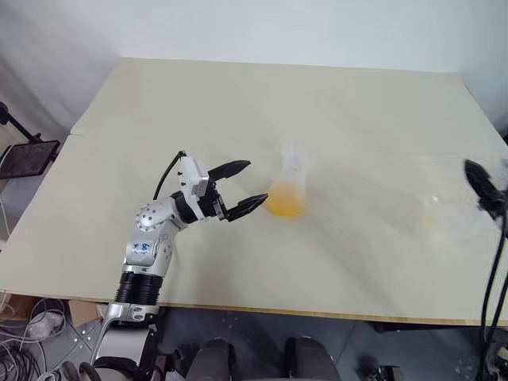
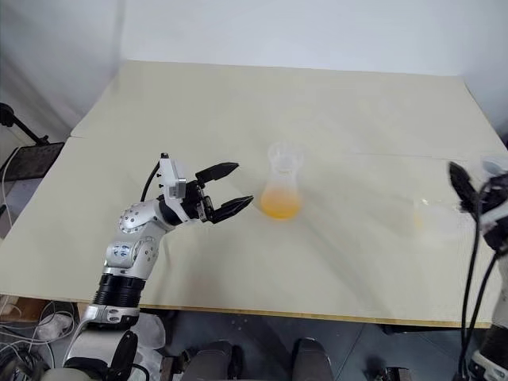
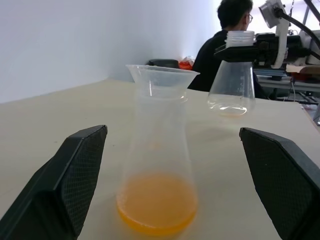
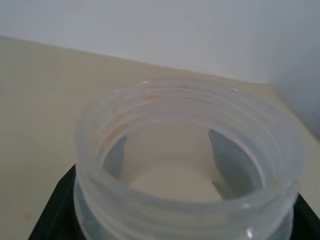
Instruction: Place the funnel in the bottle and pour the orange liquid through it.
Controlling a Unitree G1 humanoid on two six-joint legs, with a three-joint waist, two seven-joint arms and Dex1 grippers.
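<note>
Centrally, frosted conical bottle [image 1: 289, 190] with clear funnel [image 3: 162, 78]; left hand [image 1: 245, 186] wide, right hand [image 1: 484, 189] gripping ridged flask [image 3: 232, 75].

You have the bottle [image 1: 290, 184] standing upright near the middle of the surface [image 1: 238, 103], with the funnel [image 3: 162, 79] seated in its neck and the orange liquid [image 1: 286, 205] pooled in its base. Your left tool [image 1: 244, 185] sits just to the bottle's left, its fingers either side of it, apart from it. Your right tool [image 3: 239, 50] holds the flask [image 3: 232, 82] by its neck, well to the right near the surface's right edge.
</note>
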